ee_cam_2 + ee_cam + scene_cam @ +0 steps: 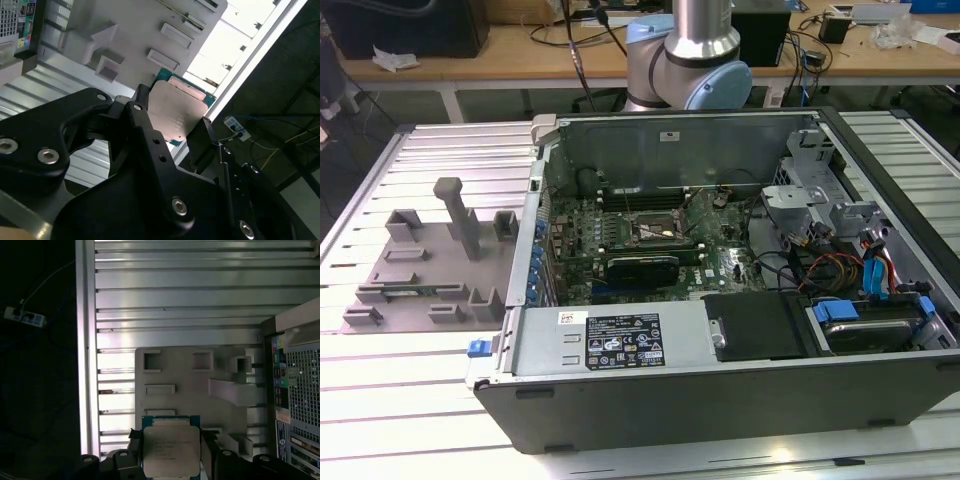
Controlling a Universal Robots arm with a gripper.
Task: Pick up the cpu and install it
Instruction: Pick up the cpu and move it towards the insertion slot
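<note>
Black metal pincer, item one: seen in both wrist views, its two fingers pressed against opposite edges of the cpu, which is pinched between them.

Cpu, item two: a flat square chip with a dull silver-grey top and a blue-green edge showing along one side. It is held in the pincer with its metal top turned toward both cameras, and is carried clear of everything beneath it.

Grey moulded fixture plate, item three: seen behind the cpu in both wrist views, fitted with raised blocks, slots and one tall post. In the exterior view it is laid flat at the exterior view's left, just beside the computer case.

Slatted aluminium surface, item four: the plate and the case are carried on it.

Computer case, item five: laid on its side with the cover off, so that the green motherboard is exposed. A dark square metal-framed socket is set near the middle of the board, with a black card just beside it. The perforated rear panel of the case is seen in the first wrist view.

Robot arm, item six: a silver and pale blue joint is seen behind the case.

Power strip, item seven: lies in the dark area off the edge of the surface.
</note>
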